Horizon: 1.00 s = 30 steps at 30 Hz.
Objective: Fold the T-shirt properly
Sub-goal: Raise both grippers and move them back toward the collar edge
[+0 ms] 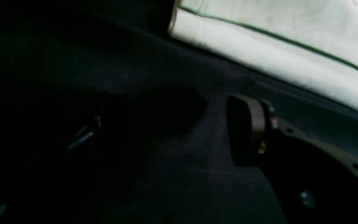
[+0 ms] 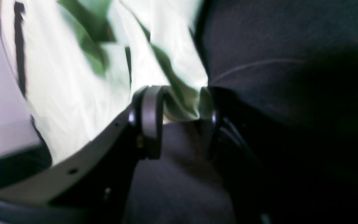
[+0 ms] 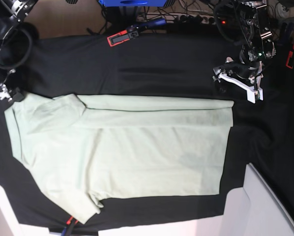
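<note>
1. Base view showed you the T-shirt [image 3: 137, 152] spread flat on the black cloth [image 3: 161, 64] that covered the surface, its long upper edge folded inward along the whole length and one sleeve folded over near the collar end.
2. Your left pincer [image 3: 238, 81] hung just above the cloth beside the shirt's far hem corner, on that view's right, not touching the fabric.
3. Left wrist view gave you the left pincer [image 1: 172, 127] with its jaws wide apart and nothing between them; one padded fingertip [image 1: 247, 127] stood over bare cloth [image 1: 179, 186], and the folded edge of the T-shirt [image 1: 275, 40] lay near, apart from it.
4. Your right pincer [image 3: 7, 93] sat at the shirt's collar-end corner on the base view's left, mostly hidden at the frame edge.
5. Right wrist view showed you the right pincer [image 2: 179, 105] clamped on a bunched fold of the T-shirt [image 2: 67, 93], the pale green cloth pinched between the two fingertips [image 2: 149, 118] and lifted off the black cloth [image 2: 275, 46].
6. A red-and-black tool [image 3: 123, 36] lay on the cloth's far edge, well apart from the shirt.
</note>
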Available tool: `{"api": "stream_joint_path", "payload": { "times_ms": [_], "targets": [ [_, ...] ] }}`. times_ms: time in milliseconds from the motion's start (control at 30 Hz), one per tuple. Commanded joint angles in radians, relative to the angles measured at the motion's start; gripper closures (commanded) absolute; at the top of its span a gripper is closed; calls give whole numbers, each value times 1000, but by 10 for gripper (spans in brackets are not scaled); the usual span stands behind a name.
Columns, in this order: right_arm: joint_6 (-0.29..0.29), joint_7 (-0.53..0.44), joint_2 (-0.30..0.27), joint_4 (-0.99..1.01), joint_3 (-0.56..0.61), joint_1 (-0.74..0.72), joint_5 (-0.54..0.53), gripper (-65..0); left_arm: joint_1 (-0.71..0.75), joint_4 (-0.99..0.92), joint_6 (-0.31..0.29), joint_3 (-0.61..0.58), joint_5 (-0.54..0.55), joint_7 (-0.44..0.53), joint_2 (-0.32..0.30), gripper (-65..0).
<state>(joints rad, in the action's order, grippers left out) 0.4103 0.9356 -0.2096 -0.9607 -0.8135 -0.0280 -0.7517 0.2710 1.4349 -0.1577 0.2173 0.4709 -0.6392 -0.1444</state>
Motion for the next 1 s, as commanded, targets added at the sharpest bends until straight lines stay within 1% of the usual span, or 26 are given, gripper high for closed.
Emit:
{"api": "stream_joint_path", "payload": {
  "times_ms": [0,100,133,233,467,533,600,667,833,967],
  "targets": [
    [8,-10,-18,-14,4,-14,-19,-167,-6,14,-4,4,2,17,-11,-464],
    [6,-10,-14,-14,6,-14,-19,-157,-5,14,-4,4,2,17,-13,-464],
    [6,-10,-12,-14,6,-14,-19,-133,-5,14,-4,4,2,17,-14,-464],
    [6,-10,-12,-14,6,-16,-19,-1,-5,14,-4,4,1,17,-14,-464],
    [2,-10,-21,-14,7,-19,-19,-7,-3,13,-4,4,-1,17,-16,-464],
    [2,-10,-38,-14,9,-19,-18,-7,-3,13,-4,4,-1,17,-16,-464],
    [2,-10,-41,-14,10,-19,-18,-7,-3,13,-4,4,-1,17,-16,-464],
    [2,-10,-61,-14,12,-19,-18,-7,-2,13,-4,4,-1,17,-16,-464],
    [2,-13,-93,-13,107,-28,-18,-7,0,13,-4,4,-1,17,-16,-464],
    [-4,-13,-93,-13,115,-34,-18,-7,1,13,-4,4,-1,17,-16,-464]
  ]
}}
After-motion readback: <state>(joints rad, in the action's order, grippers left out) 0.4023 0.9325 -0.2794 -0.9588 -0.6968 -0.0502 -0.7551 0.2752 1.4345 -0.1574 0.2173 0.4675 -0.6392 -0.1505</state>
